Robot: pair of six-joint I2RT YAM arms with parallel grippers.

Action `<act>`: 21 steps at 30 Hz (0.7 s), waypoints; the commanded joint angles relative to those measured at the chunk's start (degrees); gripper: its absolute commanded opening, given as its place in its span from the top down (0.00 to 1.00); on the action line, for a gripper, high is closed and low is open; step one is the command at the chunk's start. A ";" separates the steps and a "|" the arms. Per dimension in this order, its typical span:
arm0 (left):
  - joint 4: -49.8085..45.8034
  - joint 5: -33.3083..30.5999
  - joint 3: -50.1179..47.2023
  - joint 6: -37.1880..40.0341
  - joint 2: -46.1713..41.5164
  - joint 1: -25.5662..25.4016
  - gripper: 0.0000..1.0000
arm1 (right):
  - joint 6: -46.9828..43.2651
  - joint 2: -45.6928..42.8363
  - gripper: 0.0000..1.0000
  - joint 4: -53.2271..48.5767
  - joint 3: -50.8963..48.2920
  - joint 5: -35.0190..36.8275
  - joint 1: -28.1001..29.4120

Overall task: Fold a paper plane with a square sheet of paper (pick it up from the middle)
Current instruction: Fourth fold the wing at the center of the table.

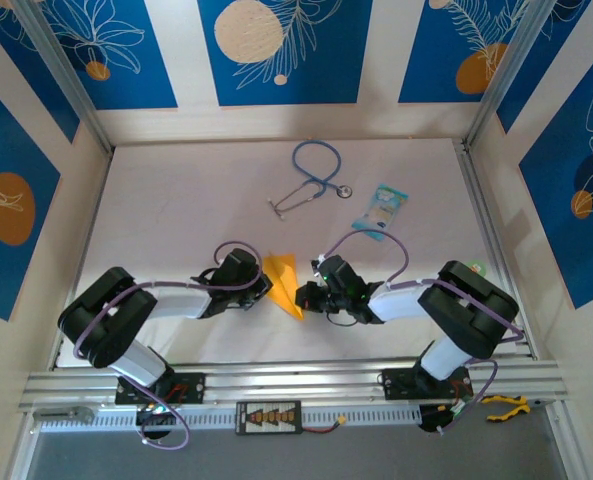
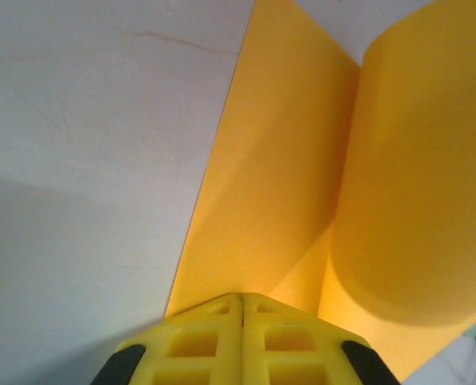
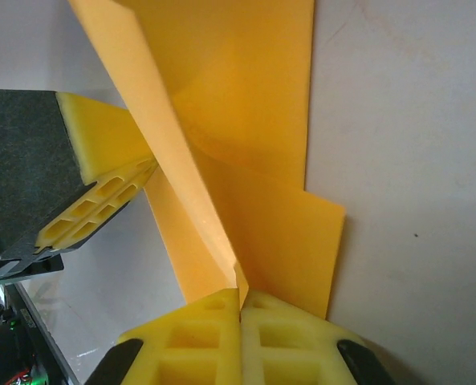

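Just past the arm bases, the left fingers point(image 1: 265, 287) and the right fingers point(image 1: 307, 298) face each other, each pair pressed shut on an opposite edge of the sheet of paper point(image 1: 284, 278). The orange-yellow sheet sits mid-table point(image 1: 176, 200), partly folded to a point, with one flap curling upward. Farther back lie a stethoscope point(image 1: 311, 180) and a light-blue packet point(image 1: 381, 209).

Both end effectors point(image 2: 243, 297) point(image 3: 240, 290) pinched closed
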 commanded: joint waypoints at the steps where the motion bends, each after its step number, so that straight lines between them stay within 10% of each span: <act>1: -4.17 -3.33 -1.89 -1.13 -0.51 -0.57 1.00 | -0.30 -1.95 0.96 -2.96 1.16 -1.07 0.19; 21: -2.89 -5.42 -2.87 -3.51 -1.38 -2.16 1.00 | 1.24 0.50 0.97 4.43 -1.81 -3.75 -0.59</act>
